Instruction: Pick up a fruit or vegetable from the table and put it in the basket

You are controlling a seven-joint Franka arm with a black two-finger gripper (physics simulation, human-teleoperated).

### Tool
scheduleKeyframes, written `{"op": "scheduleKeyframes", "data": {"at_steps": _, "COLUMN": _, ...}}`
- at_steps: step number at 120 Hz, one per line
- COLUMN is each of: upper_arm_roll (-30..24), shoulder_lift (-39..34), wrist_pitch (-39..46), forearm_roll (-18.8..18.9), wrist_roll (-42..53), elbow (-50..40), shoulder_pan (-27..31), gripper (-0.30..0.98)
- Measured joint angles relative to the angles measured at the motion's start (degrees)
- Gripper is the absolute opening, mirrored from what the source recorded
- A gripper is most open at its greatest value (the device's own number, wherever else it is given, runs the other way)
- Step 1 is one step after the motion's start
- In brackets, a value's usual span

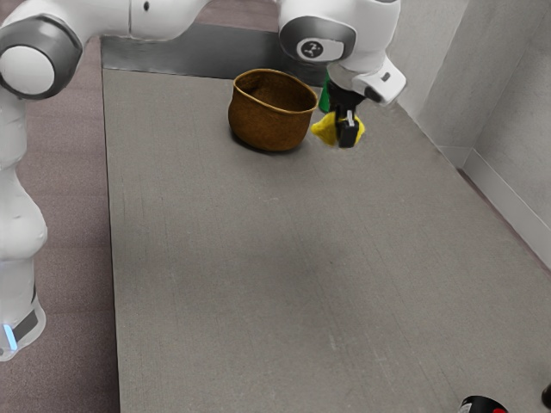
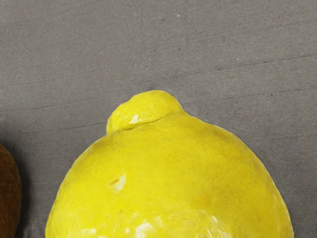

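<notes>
A lemon [image 1: 324,130] in the hand's [image 1: 347,138] grasp.
The hand clasps it near the desk's [image 1: 215,258] far edge in the exterior view; the brown basket [image 1: 269,122] stands close by, toward the exterior view's left; a green thing [image 1: 325,97] shows partly behind the hand.

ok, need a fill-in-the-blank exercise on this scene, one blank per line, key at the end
The gripper is shut on a lemon whose skin is ____.
In the exterior view, the basket stands to the view's ____ of the lemon.
The basket's opening faces ____.
The partly hidden object behind the lemon is colored ____.

Missing words: yellow; left; up; green
</notes>
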Motion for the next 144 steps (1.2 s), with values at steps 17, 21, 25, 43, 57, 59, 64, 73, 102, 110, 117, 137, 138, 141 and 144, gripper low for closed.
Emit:
{"op": "scheduleKeyframes", "data": {"at_steps": 17, "upper_arm_roll": 8.3, "shoulder_lift": -0.3, "wrist_pitch": -2.0, "forearm_roll": -2.9, "wrist_roll": 2.6, "elbow": 0.2, "shoulder_pan": 5.8, "gripper": 0.38}}
{"op": "scheduleKeyframes", "data": {"at_steps": 21, "upper_arm_roll": 11.1, "shoulder_lift": -0.1, "wrist_pitch": -2.3, "forearm_roll": -3.7, "wrist_roll": 3.4, "elbow": 0.8, "shoulder_pan": 6.4, "gripper": 0.38}}
{"op": "scheduleKeyframes", "data": {"at_steps": 25, "upper_arm_roll": 13.6, "shoulder_lift": 0.2, "wrist_pitch": -2.6, "forearm_roll": -4.5, "wrist_roll": 4.3, "elbow": 1.1, "shoulder_pan": 7.2, "gripper": 0.38}}
{"op": "scheduleKeyframes", "data": {"at_steps": 43, "upper_arm_roll": 17.1, "shoulder_lift": 5.2, "wrist_pitch": -3.3, "forearm_roll": -6.1, "wrist_roll": 8.1, "elbow": 5.9, "shoulder_pan": 11.0, "gripper": 0.38}}
{"op": "scheduleKeyframes", "data": {"at_steps": 57, "upper_arm_roll": 17.3, "shoulder_lift": 10.6, "wrist_pitch": -3.7, "forearm_roll": -6.1, "wrist_roll": 11.0, "elbow": 11.4, "shoulder_pan": 11.7, "gripper": 0.38}}
{"op": "scheduleKeyframes", "data": {"at_steps": 59, "upper_arm_roll": 17.3, "shoulder_lift": 11.1, "wrist_pitch": -3.7, "forearm_roll": -6.0, "wrist_roll": 11.4, "elbow": 11.8, "shoulder_pan": 12.2, "gripper": 0.38}}
{"op": "scheduleKeyframes", "data": {"at_steps": 64, "upper_arm_roll": 17.3, "shoulder_lift": 11.8, "wrist_pitch": -3.8, "forearm_roll": -6.0, "wrist_roll": 12.3, "elbow": 12.6, "shoulder_pan": 13.6, "gripper": 0.38}}
{"op": "scheduleKeyframes", "data": {"at_steps": 73, "upper_arm_roll": 17.5, "shoulder_lift": 15.2, "wrist_pitch": -3.9, "forearm_roll": -6.0, "wrist_roll": 14.2, "elbow": 16.3, "shoulder_pan": 15.2, "gripper": 0.39}}
{"op": "scheduleKeyframes", "data": {"at_steps": 102, "upper_arm_roll": 18.5, "shoulder_lift": 24.2, "wrist_pitch": -4.4, "forearm_roll": -6.0, "wrist_roll": 20.1, "elbow": 24.9, "shoulder_pan": 16.9, "gripper": 0.38}}
{"op": "scheduleKeyframes", "data": {"at_steps": 110, "upper_arm_roll": 18.5, "shoulder_lift": 26.5, "wrist_pitch": -4.5, "forearm_roll": -6.0, "wrist_roll": 21.7, "elbow": 27.9, "shoulder_pan": 17.3, "gripper": 0.38}}
{"op": "scheduleKeyframes", "data": {"at_steps": 117, "upper_arm_roll": 18.5, "shoulder_lift": 27.6, "wrist_pitch": -4.5, "forearm_roll": -6.2, "wrist_roll": 23.0, "elbow": 28.8, "shoulder_pan": 17.7, "gripper": 0.39}}
{"op": "scheduleKeyframes", "data": {"at_steps": 137, "upper_arm_roll": 18.3, "shoulder_lift": 28.3, "wrist_pitch": -4.7, "forearm_roll": -7.0, "wrist_roll": 27.1, "elbow": 29.1, "shoulder_pan": 17.8, "gripper": 0.58}}
{"op": "scheduleKeyframes", "data": {"at_steps": 138, "upper_arm_roll": 18.3, "shoulder_lift": 28.3, "wrist_pitch": -4.7, "forearm_roll": -7.1, "wrist_roll": 27.3, "elbow": 29.1, "shoulder_pan": 17.8, "gripper": 0.59}}
{"op": "scheduleKeyframes", "data": {"at_steps": 141, "upper_arm_roll": 18.3, "shoulder_lift": 28.3, "wrist_pitch": -4.8, "forearm_roll": -7.1, "wrist_roll": 27.8, "elbow": 29.1, "shoulder_pan": 17.8, "gripper": 0.6}}
{"op": "scheduleKeyframes", "data": {"at_steps": 144, "upper_arm_roll": 18.2, "shoulder_lift": 28.3, "wrist_pitch": -4.8, "forearm_roll": -7.2, "wrist_roll": 28.3, "elbow": 29.1, "shoulder_pan": 17.8, "gripper": 0.62}}
